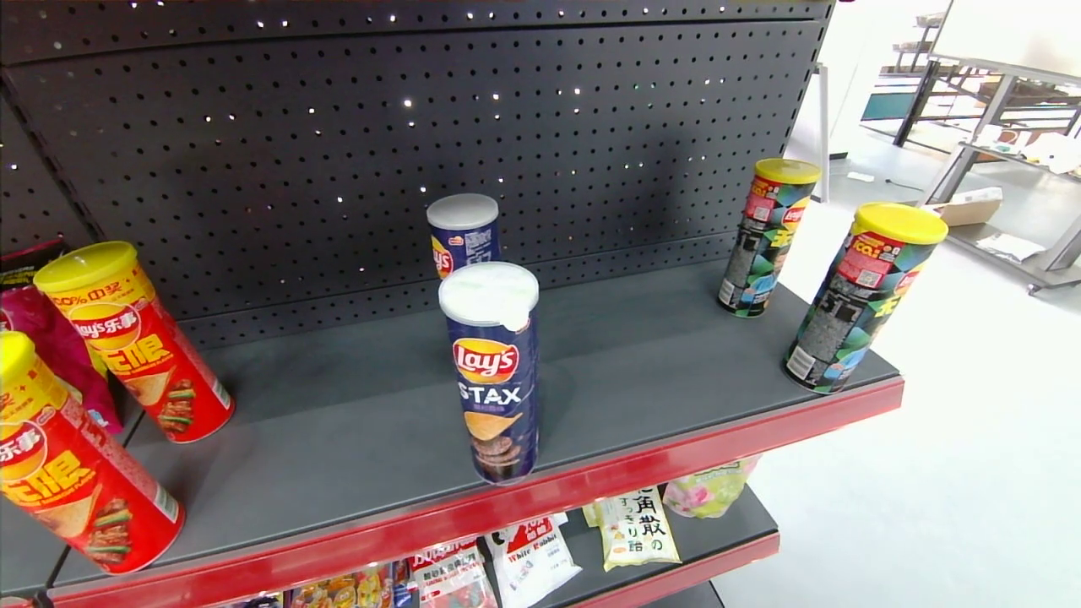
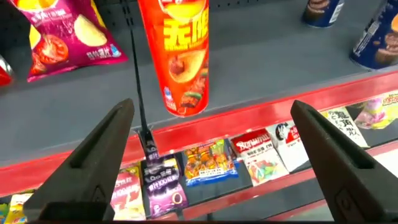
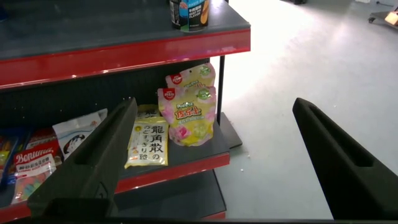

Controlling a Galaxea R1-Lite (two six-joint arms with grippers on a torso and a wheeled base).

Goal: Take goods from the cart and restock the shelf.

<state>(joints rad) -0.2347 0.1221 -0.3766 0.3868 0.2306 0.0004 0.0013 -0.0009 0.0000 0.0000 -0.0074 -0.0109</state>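
Across the middle of the head frame, we are looking down on the grey shelf (image 1: 338, 422). Its red front lip (image 1: 676, 460) is running from the lower left up to the right, where the board is ending at an open corner. A dark pegboard back (image 1: 338, 127) is closing off the upper half.

At centre, the front blue can (image 1: 494, 371) is standing upright close to the lip, with the rear blue can (image 1: 463, 232) behind it near the pegboard. At the left edge, the far red can (image 1: 135, 338) and the near red can (image 1: 67, 464) are standing one behind the other. At the right, the rear yellow-lidded can (image 1: 767, 241) and the front yellow-lidded can (image 1: 861, 300) are standing close to the board's end. Wide strips of bare board are lying between the three groups.

Below, a lower shelf (image 1: 726, 528) is carrying snack bags (image 1: 633, 528). Pale floor (image 1: 929, 464) is spreading open on the right, with metal racks (image 1: 996, 110) in the upper right corner.

We are seeing the left tool (image 2: 211, 168) released, fingers spread wide and gripping nothing, hovering before the lip near a purple chip bag (image 2: 68, 31). The right tool (image 3: 217, 168) is likewise released and empty, facing the lower shelf's end and the floor.
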